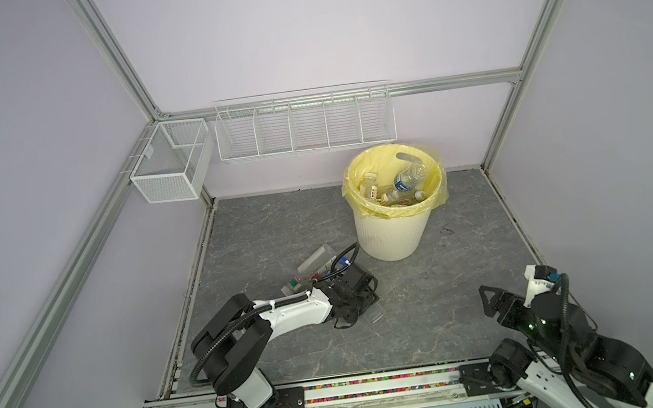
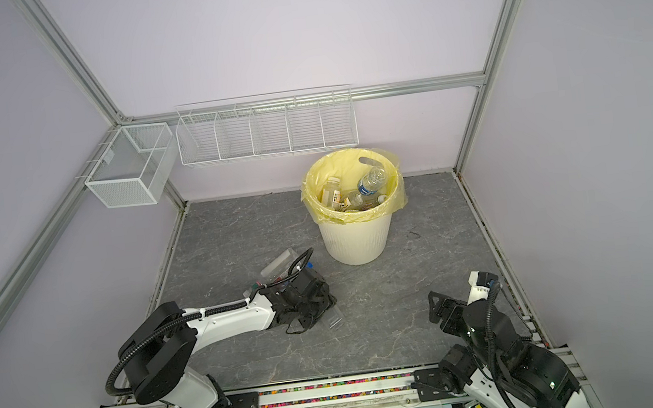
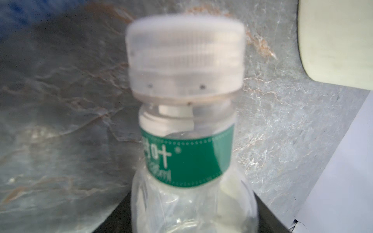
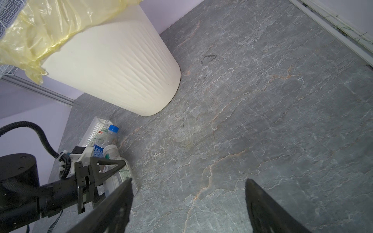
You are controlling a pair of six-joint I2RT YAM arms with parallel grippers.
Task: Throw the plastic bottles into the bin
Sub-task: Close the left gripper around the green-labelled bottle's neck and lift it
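Note:
A clear bottle with a green label [image 3: 187, 157] and a white cap [image 4: 110, 149] stands between the black fingers [image 3: 113, 213] of my left gripper [image 3: 187, 217], which is shut on its body low over the floor [image 1: 358, 293] [image 2: 310, 299]. Other plastic bottles lie close by: a clear square one [image 1: 316, 258] [image 2: 279, 262], a blue-capped one [image 4: 113, 129] and a flat clear one [image 1: 375, 314]. The cream ribbed bin [image 1: 391, 235] [image 2: 356, 239] [image 4: 121, 70] with a yellow liner holds several bottles [image 1: 409, 176]. My right gripper [image 1: 486, 300] [image 4: 188, 181] hangs open and empty at the right.
Two white wire baskets [image 1: 169, 164] [image 1: 305, 125] hang on the frame, one at the back and one at the left. Purple walls and aluminium posts close in the grey marbled floor [image 1: 434, 318]. The arm bases sit on a rail [image 1: 379, 391] along the front edge.

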